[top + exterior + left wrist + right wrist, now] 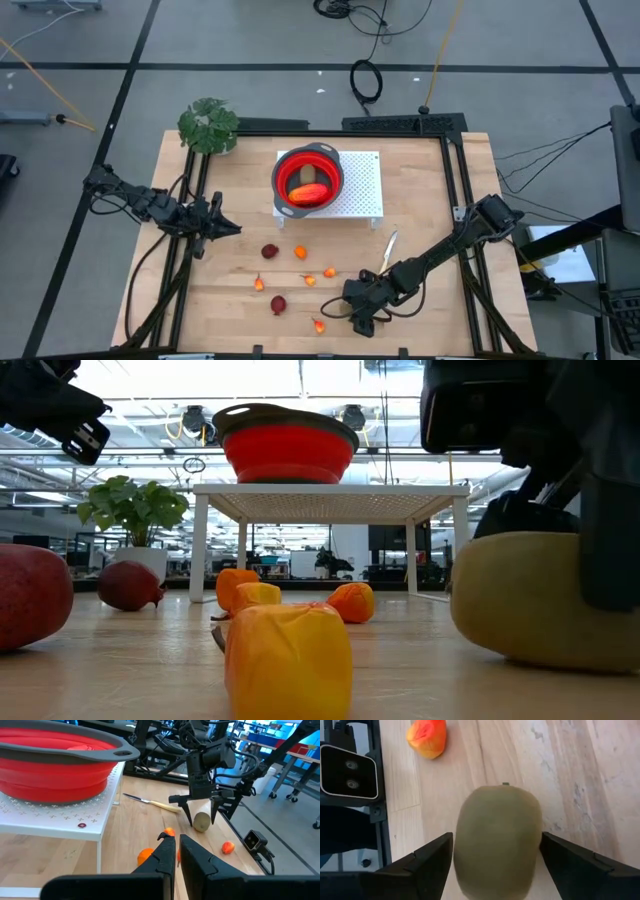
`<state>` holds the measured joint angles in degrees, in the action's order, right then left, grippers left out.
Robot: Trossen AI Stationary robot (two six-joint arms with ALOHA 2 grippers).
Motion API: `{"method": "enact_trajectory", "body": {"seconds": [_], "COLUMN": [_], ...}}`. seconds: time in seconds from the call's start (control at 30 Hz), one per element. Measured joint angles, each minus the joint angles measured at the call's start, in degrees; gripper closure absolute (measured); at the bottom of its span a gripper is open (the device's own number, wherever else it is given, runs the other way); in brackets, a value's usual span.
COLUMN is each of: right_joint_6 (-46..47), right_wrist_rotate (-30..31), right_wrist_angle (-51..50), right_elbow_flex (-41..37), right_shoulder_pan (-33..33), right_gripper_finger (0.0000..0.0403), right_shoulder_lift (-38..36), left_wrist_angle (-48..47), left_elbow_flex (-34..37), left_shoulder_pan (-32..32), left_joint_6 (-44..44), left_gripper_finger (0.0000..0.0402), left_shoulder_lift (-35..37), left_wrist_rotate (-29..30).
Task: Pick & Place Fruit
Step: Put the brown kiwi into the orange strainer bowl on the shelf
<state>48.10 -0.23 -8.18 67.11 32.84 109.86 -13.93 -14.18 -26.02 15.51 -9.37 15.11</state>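
Observation:
An olive-brown oval fruit (497, 840) lies on the table near its near edge, also in the left wrist view (201, 822) and the low view (525, 600). My right gripper (496, 837) points down over it, open, one finger on each side. In the high view my right gripper (360, 312) hides this fruit. The elongated red-orange fruit (308, 193) lies in the red bowl (334, 165). Two dark red round fruits (270, 251) (278, 304) and several tiny orange ones (300, 252) rest on the wood. My left gripper (228, 229), shut, hovers over the table's left part. My right gripper stands over the olive-brown oval fruit from above, its fingers (432, 865) close against the fruit's two long sides (462, 845). Whether they touch it I cannot tell. The fruit rests on the table.
The bowl sits on a white perforated stand (365, 190) at the table's far middle. A slim pale-handled knife (389, 245) lies right of the fruits. A potted plant (208, 125) stands at the far left corner. One orange piece (319, 324) lies just left of my right gripper.

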Motion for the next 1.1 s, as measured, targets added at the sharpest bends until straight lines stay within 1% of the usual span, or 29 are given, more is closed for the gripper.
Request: {"method": "enact_trajectory", "body": {"seconds": [0.13, 0.33, 0.4, 0.5, 0.6, 0.7, 0.83, 0.97, 1.1], "right_joint_6": [-0.8, -0.8, -0.9, -0.9, -1.0, -1.3, -3.6, -6.6, -11.8], "right_wrist_rotate": [-1.6, -5.7, -6.8, -7.8, -9.1, -9.1, -8.7, -5.7, -2.1], "right_wrist_angle": [-0.2, -0.6, -0.8, 0.2, 0.1, 0.8, 3.2, 7.4, 11.3], "right_elbow_flex": [0.0, -0.1, -0.2, -0.1, -0.2, -0.2, -0.2, -0.2, -0.1], "right_shoulder_pan": [-0.1, -0.4, -0.6, -1.4, -2.2, -3.1, -4.6, -5.9, -7.2], "right_gripper_finger": [0.0132, 0.0188, 0.02, 0.0202, 0.0193, 0.0189, 0.0194, 0.0196, 0.0196], "right_shoulder_lift": [-0.1, -1.0, -2.0, -3.8, -6.3, -9.7, -14.3, -19.1, -23.3], "left_wrist_angle": [0.0, 0.0, 0.0, 0.0, 0.1, 0.3, 0.5, 0.5, 0.7], "left_elbow_flex": [0.0, 0.0, 0.0, 0.0, 0.0, 0.0, 0.0, 0.0, 0.0], "left_shoulder_pan": [0.0, 0.0, 0.0, 0.0, 0.0, 0.0, 0.0, 0.0, 0.0], "left_joint_6": [0.0, 0.0, -0.2, -0.2, -0.3, -0.3, -0.2, -0.1, 0.5], "left_gripper_finger": [0.0378, 0.0378, 0.0378, 0.0378, 0.0378, 0.0378, 0.0378, 0.0378, 0.0378], "left_shoulder_lift": [0.0, 0.0, 0.0, 0.0, 0.0, 0.0, 0.0, 0.0, 0.0], "left_wrist_rotate": [0.0, 0.0, 0.0, 0.0, 0.0, 0.0, 0.0, 0.0, 0.0]}}
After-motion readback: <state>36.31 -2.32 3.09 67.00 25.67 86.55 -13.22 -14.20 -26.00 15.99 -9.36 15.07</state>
